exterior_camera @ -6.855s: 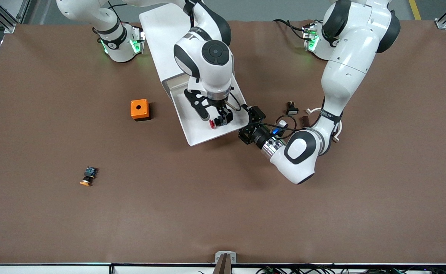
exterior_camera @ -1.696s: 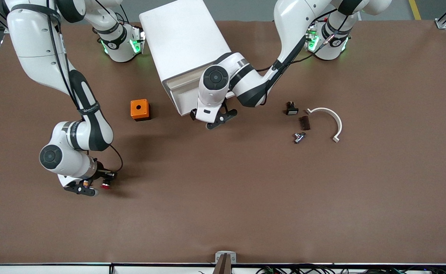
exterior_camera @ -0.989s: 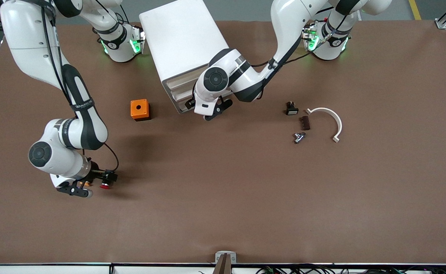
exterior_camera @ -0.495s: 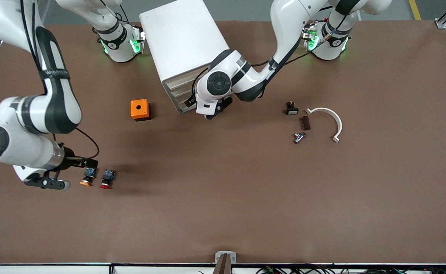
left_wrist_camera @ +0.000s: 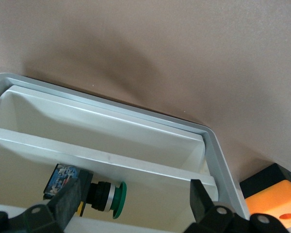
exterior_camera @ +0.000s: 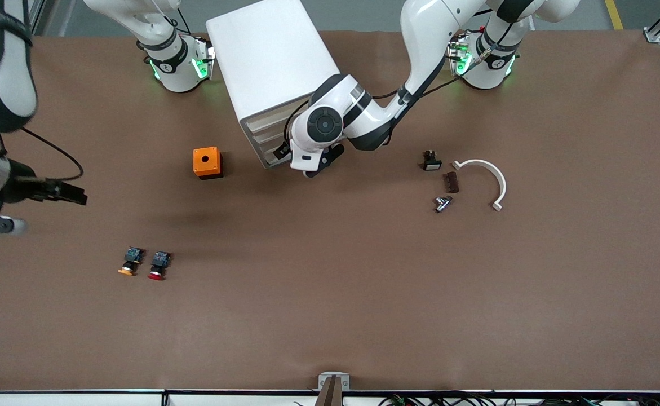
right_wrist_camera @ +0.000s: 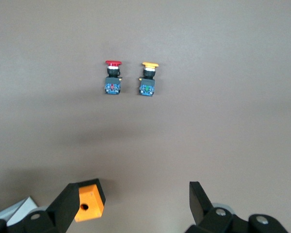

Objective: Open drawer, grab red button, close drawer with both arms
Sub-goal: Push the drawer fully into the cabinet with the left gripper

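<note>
The tiny push button with the round red cap and black body [exterior_camera: 158, 265] lies on its side on the brown table mat [exterior_camera: 363, 293], toward my right arm's end of the table and nearer to the front camera than the orange cube with a hole in its top [exterior_camera: 207, 162]. Its long axis runs roughly toward the front camera: the red cap points at that camera, the bluish end points back toward the arm bases. In my right wrist view the same button [right_wrist_camera: 113, 76] shows cap and bluish block in line. Just beside it, parallel and not touching, lies the like button with the orange cap [exterior_camera: 130, 262], farther toward my right arm's end.

My right gripper [exterior_camera: 25, 206] hangs in the air over the mat at the table's edge on my right arm's end, well apart from both buttons. Its fingers [right_wrist_camera: 72, 201] are spread wide with nothing between them.

My left gripper [exterior_camera: 301, 160] sits at the front of the white boxy cabinet [exterior_camera: 273, 73], against the pale beige drawer fronts [exterior_camera: 263, 138]. Its fingers [left_wrist_camera: 70, 196] are spread and empty. My left wrist view looks into a white tray drawer [left_wrist_camera: 136, 141]; a green-capped push button [left_wrist_camera: 94, 191] lies in a compartment.

Toward my left arm's end lie a small black part [exterior_camera: 431, 160], a dark brown block [exterior_camera: 451, 181], a small metal fitting [exterior_camera: 442, 203] and a curved white bracket [exterior_camera: 484, 180].
</note>
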